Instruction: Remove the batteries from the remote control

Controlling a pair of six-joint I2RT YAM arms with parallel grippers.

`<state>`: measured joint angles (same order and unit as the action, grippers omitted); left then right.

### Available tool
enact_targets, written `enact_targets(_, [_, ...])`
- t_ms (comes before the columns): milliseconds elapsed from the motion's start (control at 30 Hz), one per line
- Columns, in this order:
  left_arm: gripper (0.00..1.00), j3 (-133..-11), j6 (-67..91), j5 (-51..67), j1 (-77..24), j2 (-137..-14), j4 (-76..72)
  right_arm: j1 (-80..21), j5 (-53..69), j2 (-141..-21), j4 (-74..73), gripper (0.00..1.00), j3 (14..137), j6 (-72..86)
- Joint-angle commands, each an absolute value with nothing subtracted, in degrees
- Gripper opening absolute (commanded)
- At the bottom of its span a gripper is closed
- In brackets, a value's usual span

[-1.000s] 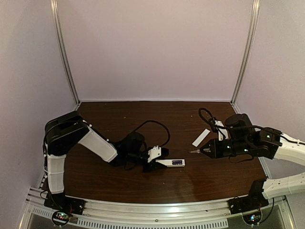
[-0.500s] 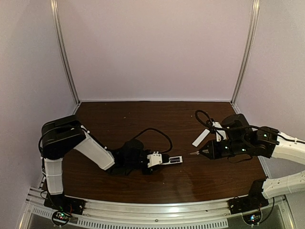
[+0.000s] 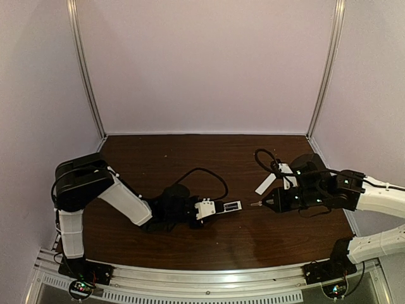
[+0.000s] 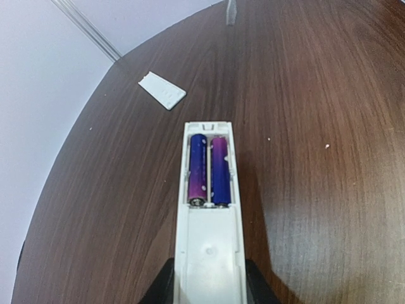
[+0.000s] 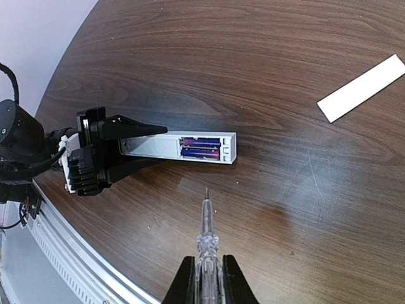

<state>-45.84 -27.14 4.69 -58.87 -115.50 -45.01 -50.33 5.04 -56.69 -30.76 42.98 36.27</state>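
**Remote gripped with its open side up, screwdriver aimed at the cells**

The left gripper [image 5: 157,145] is clenched on the remote control [image 5: 196,147] at its closed end, one finger along each long side. This hold turns the battery bay [image 4: 207,128] upward and leaves the far end free, pointing toward the other arm. The remote sits low over the table [image 5: 285,209], near its middle (whether it rests on the wood or hangs just above it, the views do not settle). The two purple-blue batteries [image 4: 209,171] lie side by side in the bay, and neither is raised.

The right gripper [image 5: 207,258] grasps the clear handle of a small screwdriver [image 5: 205,231]. Its tip points at the long side of the remote, near the bay but apart from it. The likely reason is that one arm fixes the body while the other pries.

Between the tip and the remote there is only bare wood, so the approach is free. The thin white strip [image 5: 362,87], probably the cover, lies well apart and out of the path. The walls of the bay are narrow, so the tip probably must enter at one end of a cell. The near edge of the table is close behind the left gripper, and a loosened battery could roll that way.
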Motion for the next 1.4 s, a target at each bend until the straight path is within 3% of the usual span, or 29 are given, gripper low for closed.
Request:
enact_targets(0, [0.0, -45.73, -28.12, 5.71, -58.96, -115.0, -47.5, -50.55, 2.56, -57.16, -28.03, 0.0, 41.15, 36.92])
enact_targets(1367, [0.0, -48.97, -30.06, 6.51, -59.01, -118.07, -42.51, -53.71, -4.81, -70.1, -17.46, 0.0, 40.37, 38.65])
